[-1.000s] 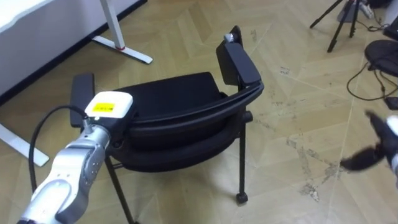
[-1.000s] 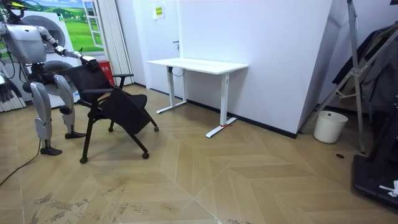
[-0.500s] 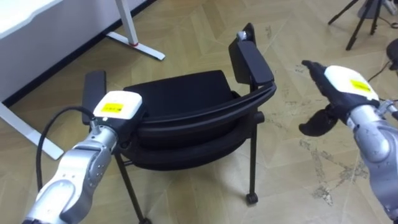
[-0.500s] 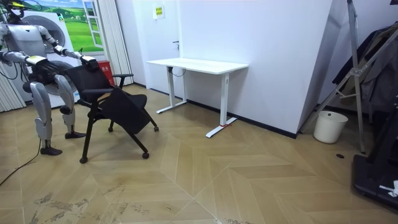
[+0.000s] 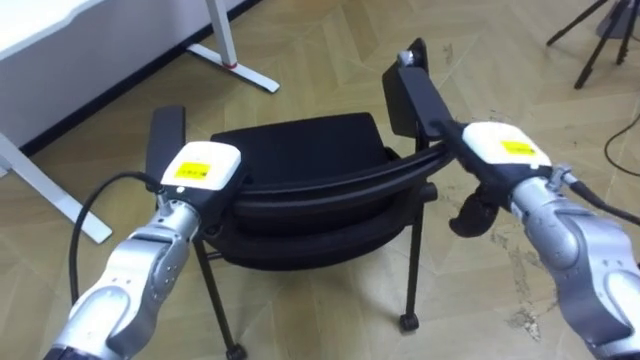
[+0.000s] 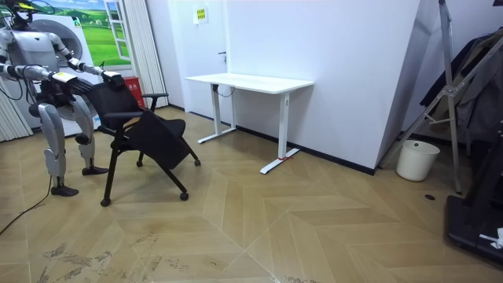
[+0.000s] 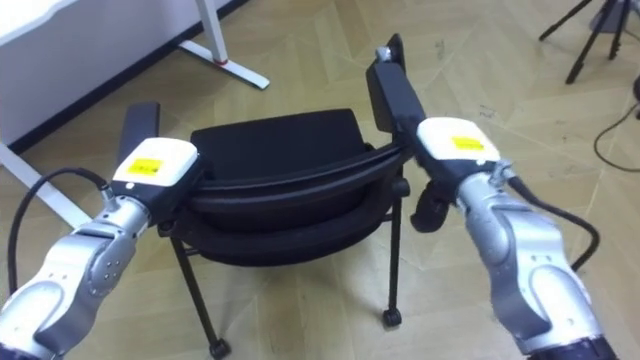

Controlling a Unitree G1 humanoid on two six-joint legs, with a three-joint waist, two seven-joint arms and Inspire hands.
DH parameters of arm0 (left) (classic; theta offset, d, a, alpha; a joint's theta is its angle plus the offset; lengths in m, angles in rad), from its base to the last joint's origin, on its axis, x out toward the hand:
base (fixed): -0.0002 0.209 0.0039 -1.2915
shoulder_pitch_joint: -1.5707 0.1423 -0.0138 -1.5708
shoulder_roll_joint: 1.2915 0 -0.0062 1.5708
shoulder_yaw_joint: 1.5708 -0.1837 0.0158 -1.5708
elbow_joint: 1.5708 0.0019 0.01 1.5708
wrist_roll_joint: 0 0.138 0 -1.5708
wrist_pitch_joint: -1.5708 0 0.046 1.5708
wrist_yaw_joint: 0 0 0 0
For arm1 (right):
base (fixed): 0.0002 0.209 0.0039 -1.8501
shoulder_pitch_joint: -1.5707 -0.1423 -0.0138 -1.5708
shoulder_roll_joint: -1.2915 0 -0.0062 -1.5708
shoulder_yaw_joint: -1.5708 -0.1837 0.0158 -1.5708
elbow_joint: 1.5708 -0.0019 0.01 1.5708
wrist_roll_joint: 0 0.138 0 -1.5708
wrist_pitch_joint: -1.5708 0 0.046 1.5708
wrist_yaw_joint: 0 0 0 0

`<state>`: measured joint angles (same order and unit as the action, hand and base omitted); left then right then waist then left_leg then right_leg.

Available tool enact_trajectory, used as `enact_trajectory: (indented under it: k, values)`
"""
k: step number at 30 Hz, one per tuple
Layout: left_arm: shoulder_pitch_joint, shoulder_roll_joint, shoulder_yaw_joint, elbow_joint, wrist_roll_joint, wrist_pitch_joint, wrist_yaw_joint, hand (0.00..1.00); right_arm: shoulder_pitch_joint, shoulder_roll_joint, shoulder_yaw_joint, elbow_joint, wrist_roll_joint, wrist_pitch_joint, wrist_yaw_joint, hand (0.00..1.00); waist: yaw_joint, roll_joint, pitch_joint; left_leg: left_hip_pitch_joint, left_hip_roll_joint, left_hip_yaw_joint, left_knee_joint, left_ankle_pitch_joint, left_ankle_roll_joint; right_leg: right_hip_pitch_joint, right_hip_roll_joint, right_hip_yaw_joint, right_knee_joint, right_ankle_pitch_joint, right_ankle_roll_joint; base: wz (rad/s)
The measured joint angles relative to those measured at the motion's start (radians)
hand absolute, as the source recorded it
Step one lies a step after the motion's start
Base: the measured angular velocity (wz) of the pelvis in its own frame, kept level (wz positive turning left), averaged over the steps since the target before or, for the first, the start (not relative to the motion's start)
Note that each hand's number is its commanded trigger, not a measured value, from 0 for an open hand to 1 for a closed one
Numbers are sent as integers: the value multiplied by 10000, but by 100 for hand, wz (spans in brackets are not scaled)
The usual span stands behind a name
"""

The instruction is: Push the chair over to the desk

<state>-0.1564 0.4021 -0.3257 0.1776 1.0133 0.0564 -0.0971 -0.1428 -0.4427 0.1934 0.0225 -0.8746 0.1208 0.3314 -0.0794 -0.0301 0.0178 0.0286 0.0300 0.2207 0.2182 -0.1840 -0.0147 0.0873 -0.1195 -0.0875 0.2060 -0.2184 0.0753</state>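
Both at chair back [image 5: 330, 187] — left robot hand [image 5: 205, 170], right robot hand [image 5: 495, 150].

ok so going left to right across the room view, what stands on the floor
black chair → white desk → white bin; the robot stands behind the chair at the room view's left

legible text: none | yellow sign [image 6: 200, 13] on wall [image 6: 338, 63]: print too small to read
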Motion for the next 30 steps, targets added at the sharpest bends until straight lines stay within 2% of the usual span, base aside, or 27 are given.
enact_trajectory:
  k: [9,24,30]
  values:
    - [-38,-20,-20,-6,3,-30,0,100,-44,362,14,1,14,-139,74,0,37,-49,4,-21,-1,-3,2,0,0,-1,-1,-20,4,0,0,0]
    - [-76,-36,-18,16,12,-36,0,100,-391,362,47,-419,-410,-184,132,0,58,-66,-8,-69,1,-23,12,0,0,-16,1,-46,-3,0,0,0]
    - [-105,-90,-92,59,21,-46,69,100,-615,309,515,-766,-742,-329,211,0,88,-90,-9,-50,-7,-105,-13,1,0,28,-2,-104,-2,0,0,2]
